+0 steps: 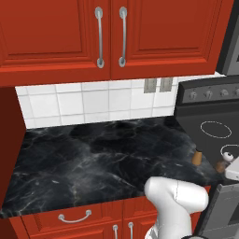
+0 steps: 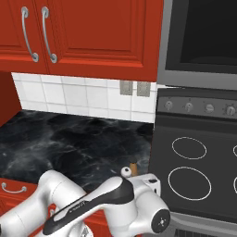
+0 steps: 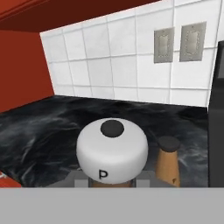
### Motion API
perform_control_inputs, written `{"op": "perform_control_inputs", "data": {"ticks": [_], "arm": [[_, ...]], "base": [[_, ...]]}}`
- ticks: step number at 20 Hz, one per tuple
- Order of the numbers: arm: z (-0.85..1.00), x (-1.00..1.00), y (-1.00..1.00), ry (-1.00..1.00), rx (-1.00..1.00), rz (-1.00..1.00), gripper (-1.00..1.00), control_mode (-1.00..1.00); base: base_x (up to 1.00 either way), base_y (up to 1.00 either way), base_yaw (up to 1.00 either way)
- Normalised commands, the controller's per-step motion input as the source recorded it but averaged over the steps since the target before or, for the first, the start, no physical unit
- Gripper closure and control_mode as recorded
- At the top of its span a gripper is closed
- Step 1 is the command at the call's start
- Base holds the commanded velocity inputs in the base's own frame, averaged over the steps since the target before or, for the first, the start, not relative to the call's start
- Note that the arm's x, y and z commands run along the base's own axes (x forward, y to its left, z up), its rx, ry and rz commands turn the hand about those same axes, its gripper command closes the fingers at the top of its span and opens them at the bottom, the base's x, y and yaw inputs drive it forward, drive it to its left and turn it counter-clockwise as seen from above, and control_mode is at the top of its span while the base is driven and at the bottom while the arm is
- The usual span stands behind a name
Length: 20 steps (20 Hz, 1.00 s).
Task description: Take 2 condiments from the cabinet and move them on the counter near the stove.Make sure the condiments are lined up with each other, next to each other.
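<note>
Where the pale mill top (image 3: 112, 149) faces us, "P" is printed.

Behind the worktop we see a backsplash of white square tiles (image 1: 84, 102) with pale grout lines. Two grey outlet plates (image 1: 158, 85) sit side by side on it, close to the range's side. At the left a red side panel (image 1: 10, 140) closes off the bay. Below the front edge we see a red drawer front (image 1: 70, 219) with a short curved silver handle (image 1: 74, 218). A grey microwave (image 2: 199, 41) hangs at upper right. The light is even and soft.
</note>
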Motion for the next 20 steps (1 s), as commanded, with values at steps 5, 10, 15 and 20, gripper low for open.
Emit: {"op": "perform_control_inputs", "data": {"ticks": [5, 10, 15, 20], "arm": [[0.00, 0.05, 0.00, 0.00, -0.09, 0.00, 1.00, -1.00], [-0.05, 0.09, 0.00, 0.00, -0.09, 0.00, 1.00, -1.00], [-0.12, 0.09, 0.00, 0.00, -0.07, 0.00, 1.00, -1.00], [-0.16, 0.06, 0.00, -0.02, -0.03, 0.00, 1.00, -1.00]], "base": [[0.00, 0.00, 0.00], [0.00, 0.00, 0.00], [0.00, 0.00, 0.00], [0.00, 0.00, 0.00]]}}
